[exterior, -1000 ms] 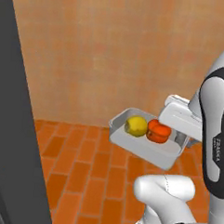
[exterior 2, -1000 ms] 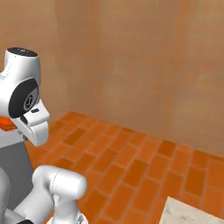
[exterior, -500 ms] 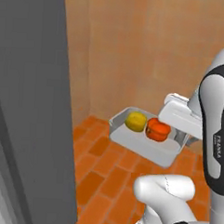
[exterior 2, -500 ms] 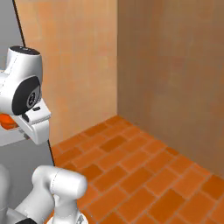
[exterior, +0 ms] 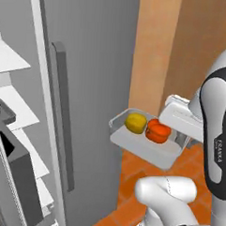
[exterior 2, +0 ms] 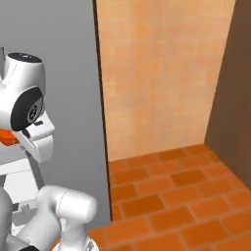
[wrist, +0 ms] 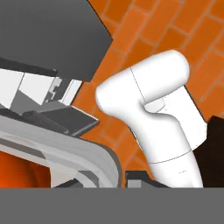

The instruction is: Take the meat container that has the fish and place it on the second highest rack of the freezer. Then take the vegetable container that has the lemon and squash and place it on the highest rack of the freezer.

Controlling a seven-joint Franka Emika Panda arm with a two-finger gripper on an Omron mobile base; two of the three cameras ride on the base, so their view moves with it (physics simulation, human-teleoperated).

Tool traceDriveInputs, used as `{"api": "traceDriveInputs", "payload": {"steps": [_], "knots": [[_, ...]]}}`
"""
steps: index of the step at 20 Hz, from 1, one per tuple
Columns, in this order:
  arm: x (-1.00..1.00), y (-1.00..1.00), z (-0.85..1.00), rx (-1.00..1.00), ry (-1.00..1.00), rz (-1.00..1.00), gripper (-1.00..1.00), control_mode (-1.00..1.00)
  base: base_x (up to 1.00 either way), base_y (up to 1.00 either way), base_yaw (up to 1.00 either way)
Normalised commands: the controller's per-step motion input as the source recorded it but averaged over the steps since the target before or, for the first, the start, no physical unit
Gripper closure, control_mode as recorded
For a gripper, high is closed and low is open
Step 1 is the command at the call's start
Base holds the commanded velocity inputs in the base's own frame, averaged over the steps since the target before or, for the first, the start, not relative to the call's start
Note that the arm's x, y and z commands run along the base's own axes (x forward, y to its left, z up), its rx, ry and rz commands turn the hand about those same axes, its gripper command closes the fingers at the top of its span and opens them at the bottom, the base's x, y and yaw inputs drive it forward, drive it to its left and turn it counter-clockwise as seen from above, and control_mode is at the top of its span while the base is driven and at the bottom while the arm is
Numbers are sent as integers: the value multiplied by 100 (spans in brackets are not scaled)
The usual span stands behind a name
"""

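Note:
My gripper [exterior: 181, 133] is shut on the right rim of the grey vegetable container [exterior: 139, 147] and holds it level in the air. Inside lie the yellow lemon [exterior: 135, 122] and the orange-red squash [exterior: 157, 131], side by side. The grey freezer [exterior: 95, 86] with its long curved handle [exterior: 63, 117] stands just left of the container. Its white interior opens at the far left, with the highest rack [exterior: 9, 58] and the second highest rack [exterior: 15, 105] below it. In the hand view the container's rim [wrist: 74, 148] and the squash [wrist: 15, 170] show close up. The fish is out of view.
A dark grey door bin [exterior: 18, 175] juts out at the lower left beside the shelves. An orange tiled wall [exterior 2: 157, 73] and a brick floor [exterior 2: 171, 191] lie to the right of the freezer. A shaded brown wall [exterior 2: 235, 88] edges the far right.
The whole scene has swung with the base: the freezer front and its white shelves have come into view on the left. The container stays in my gripper, lemon and squash unmoved.

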Motion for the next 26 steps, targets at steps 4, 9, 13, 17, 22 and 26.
{"api": "traceDriveInputs", "payload": {"steps": [4, 9, 13, 17, 22, 26], "knots": [[0, 0, 0, 0, 0, 0, 100, 100, 7, -23, 70], [0, 0, 0, 0, 0, 0, 100, 100, 63, -23, 64], [0, 0, 0, 0, 0, 0, 100, 100, 95, -3, 46], [0, 0, 0, 0, 0, 0, 100, 100, 26, 0, 50], [0, 0, 0, 0, 0, 0, 100, 100, 17, -8, 61], [0, 0, 0, 0, 0, 0, 100, 100, 70, 1, 22]]}}
